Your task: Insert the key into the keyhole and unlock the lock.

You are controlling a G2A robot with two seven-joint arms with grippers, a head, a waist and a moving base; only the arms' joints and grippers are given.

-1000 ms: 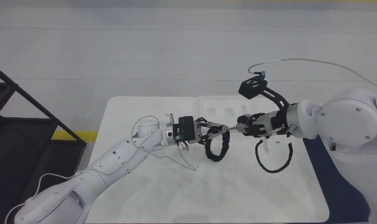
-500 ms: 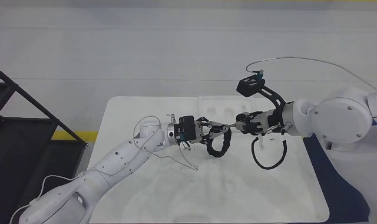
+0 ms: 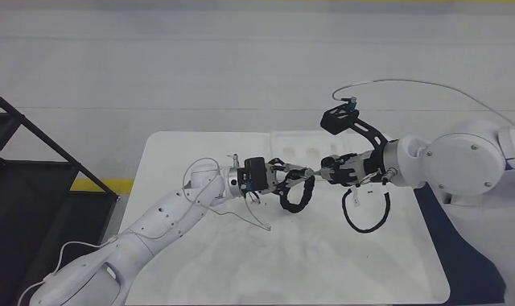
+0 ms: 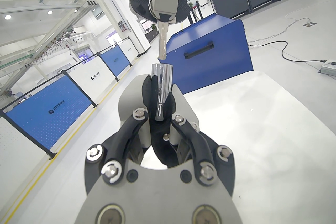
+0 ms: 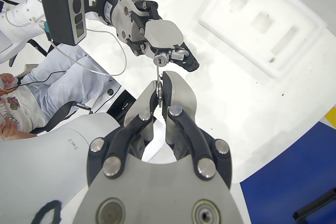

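Over table (image 3: 338,258): right tool (image 5: 159,83) clamps key (image 4: 162,38) (left tool (image 4: 160,93) clamps lock (image 5: 160,60)).

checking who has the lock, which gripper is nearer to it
Left. The left gripper is shut on the lock itself, jaws clamped around its body. The right gripper stands off the keyhole end, holding the key with its tip at the keyhole.

one key (image 4: 162,38); one lock (image 4: 161,88); one left claw (image 4: 160,93); one right claw (image 5: 160,83); one foam tray (image 5: 218,12), three recesses (image 5: 261,21)
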